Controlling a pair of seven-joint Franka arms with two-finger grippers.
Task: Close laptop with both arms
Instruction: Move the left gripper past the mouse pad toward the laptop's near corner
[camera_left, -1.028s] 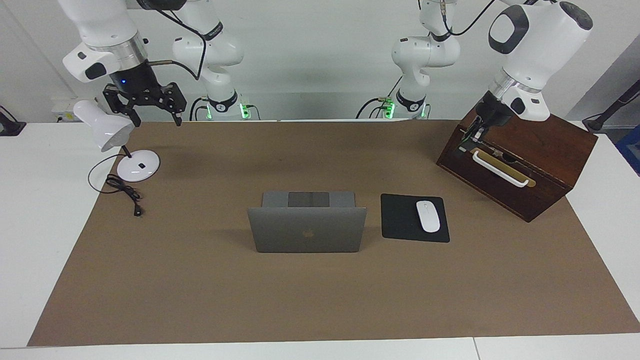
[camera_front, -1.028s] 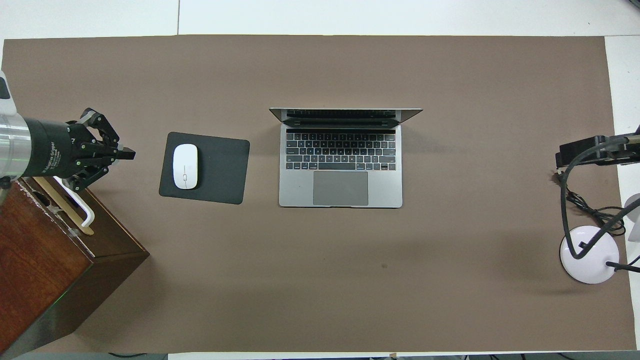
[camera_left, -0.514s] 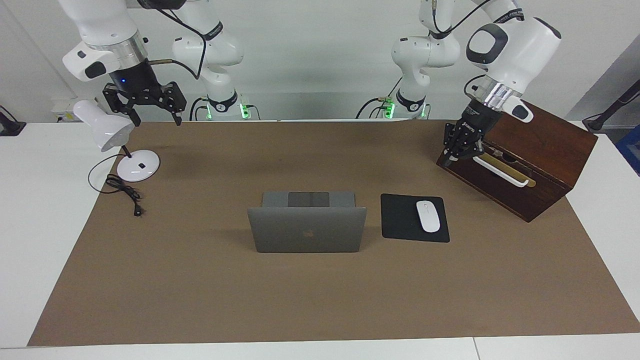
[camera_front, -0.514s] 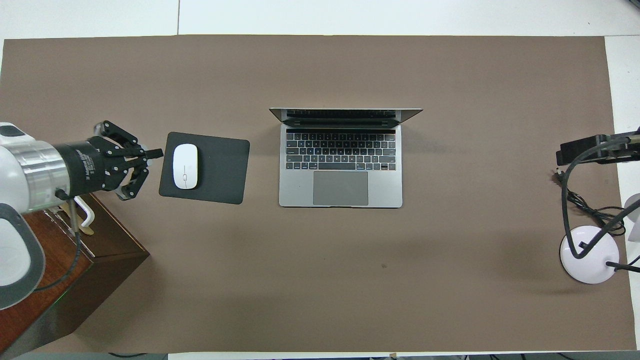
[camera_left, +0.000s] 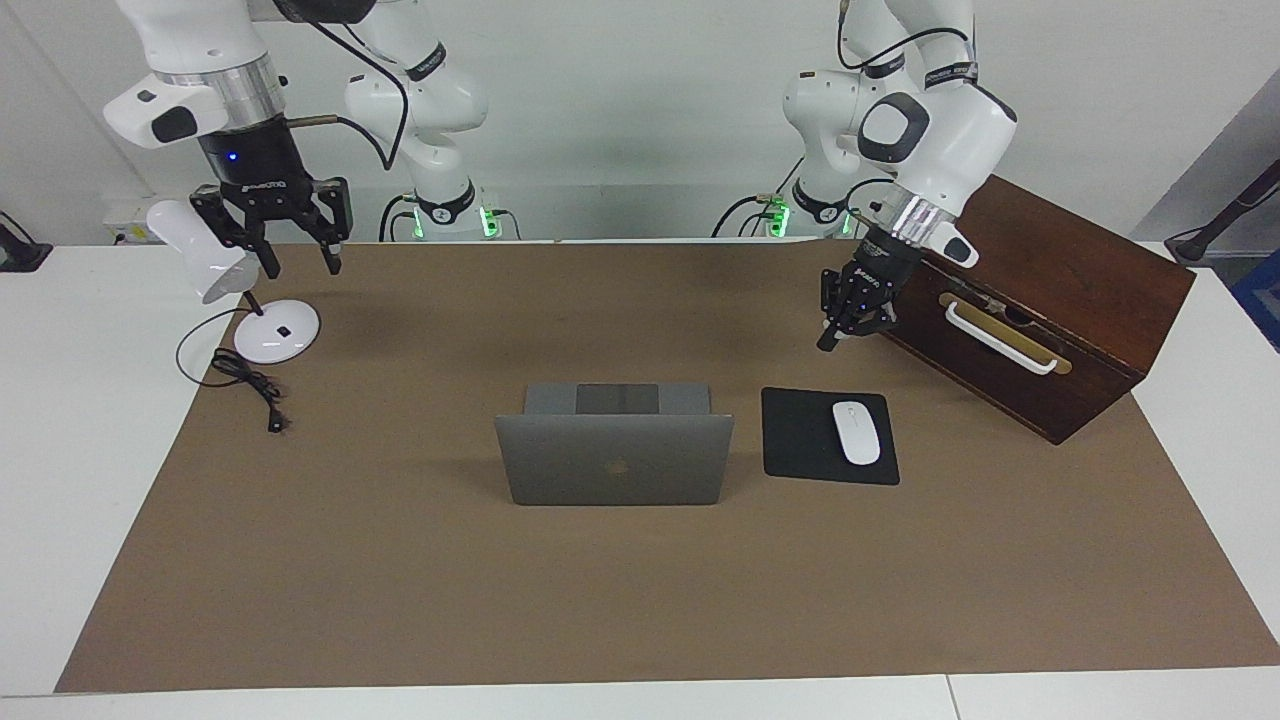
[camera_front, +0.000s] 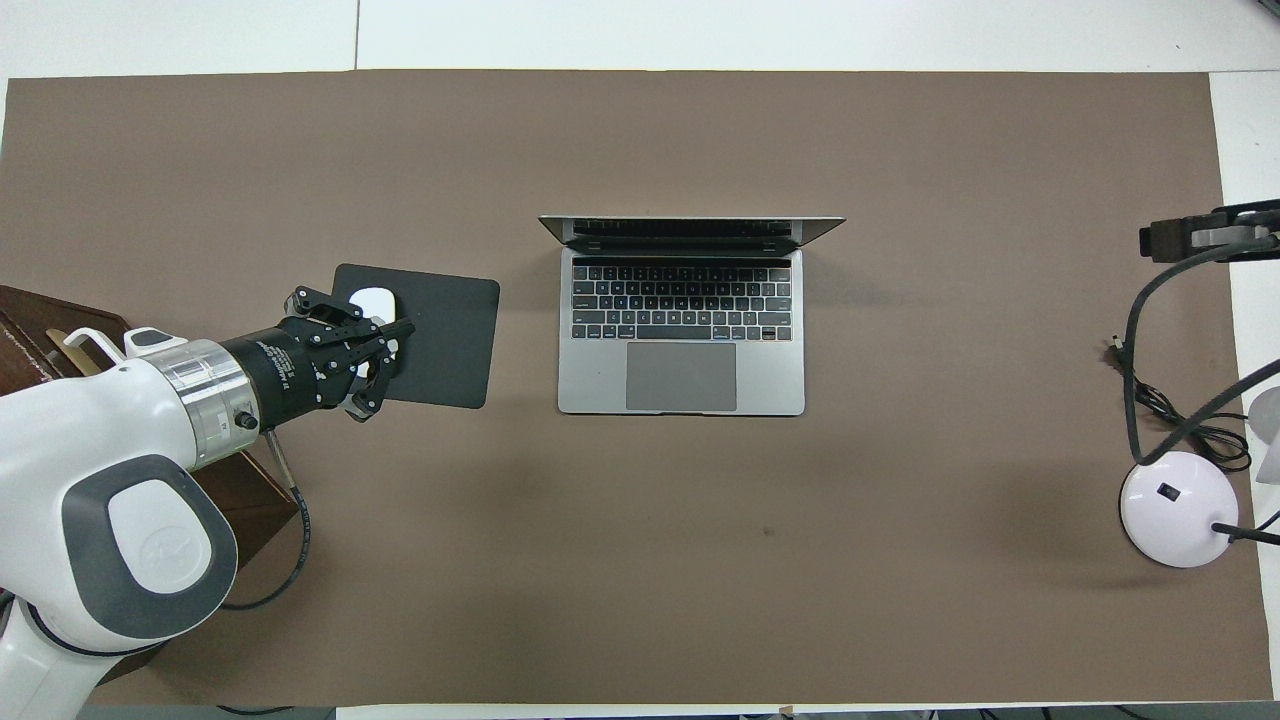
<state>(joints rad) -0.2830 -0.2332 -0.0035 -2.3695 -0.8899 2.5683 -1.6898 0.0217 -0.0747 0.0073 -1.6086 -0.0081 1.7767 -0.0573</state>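
The silver-grey laptop (camera_left: 615, 460) stands open in the middle of the brown mat, its lid upright with the logo toward the facing camera. Its dark keyboard shows in the overhead view (camera_front: 680, 330). My left gripper (camera_left: 832, 338) hangs raised over the mat by the wooden box's corner, fingers shut and empty. In the overhead view the left gripper (camera_front: 398, 330) covers part of the mouse. My right gripper (camera_left: 298, 262) hangs open and empty over the mat's corner beside the lamp, well apart from the laptop. Only its edge shows in the overhead view (camera_front: 1200, 235).
A black mouse pad (camera_left: 800, 435) with a white mouse (camera_left: 856, 432) lies beside the laptop, toward the left arm's end. A dark wooden box (camera_left: 1060, 300) with a white handle stands there too. A white desk lamp (camera_left: 277, 332) and its cable (camera_left: 250, 385) stand at the right arm's end.
My left gripper has moved away from the wooden box's handle toward the mouse pad and laptop. My right gripper has turned a little and shifted slightly beside the lamp. The laptop has not moved.
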